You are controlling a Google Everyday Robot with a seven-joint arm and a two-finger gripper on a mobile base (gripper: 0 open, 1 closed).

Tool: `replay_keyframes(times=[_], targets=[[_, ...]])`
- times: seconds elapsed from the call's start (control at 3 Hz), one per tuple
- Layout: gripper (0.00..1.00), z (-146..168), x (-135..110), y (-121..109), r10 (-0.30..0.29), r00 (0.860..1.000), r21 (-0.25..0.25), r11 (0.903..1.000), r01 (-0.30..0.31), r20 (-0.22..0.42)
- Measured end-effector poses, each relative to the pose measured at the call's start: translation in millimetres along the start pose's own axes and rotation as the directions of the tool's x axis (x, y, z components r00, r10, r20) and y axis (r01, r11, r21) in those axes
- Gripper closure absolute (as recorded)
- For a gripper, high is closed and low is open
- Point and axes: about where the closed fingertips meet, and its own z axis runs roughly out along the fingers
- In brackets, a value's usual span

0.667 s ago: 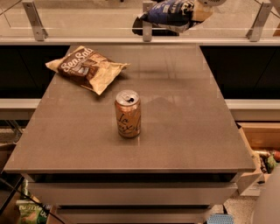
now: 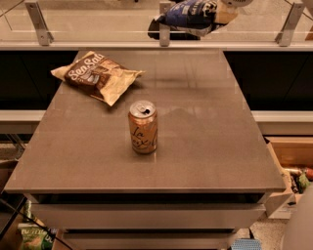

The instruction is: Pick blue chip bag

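Note:
The blue chip bag [image 2: 191, 13] hangs in the air at the top of the camera view, above the table's far edge and in front of the glass rail. My gripper [image 2: 229, 9], pale and cut off by the top edge, is shut on the bag's right end and holds it clear of the table [image 2: 205, 146]. A dark shadow lies under the bag.
A brown chip bag [image 2: 96, 75] lies at the table's back left. An orange soda can [image 2: 143, 127] stands upright near the middle. A glass rail with metal posts [image 2: 165, 24] runs along the far edge. A cardboard box [image 2: 291, 161] sits on the floor at right.

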Motion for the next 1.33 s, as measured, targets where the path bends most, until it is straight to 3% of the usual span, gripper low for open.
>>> replay_keyframes(times=[0.33, 0.67, 1.0, 1.33], targets=[[0.36, 3.4, -0.9, 1.6, -0.002, 1.000, -0.005, 1.0000, 0.002, -0.001], [0.13, 3.7, -0.9, 1.7, -0.003, 1.000, -0.005, 1.0000, 0.003, -0.001], [0.00, 4.4, -1.1, 2.0, -0.003, 1.000, -0.006, 1.0000, 0.003, -0.001], [0.00, 4.5, -1.1, 2.0, -0.003, 1.000, -0.006, 1.0000, 0.003, -0.001]])
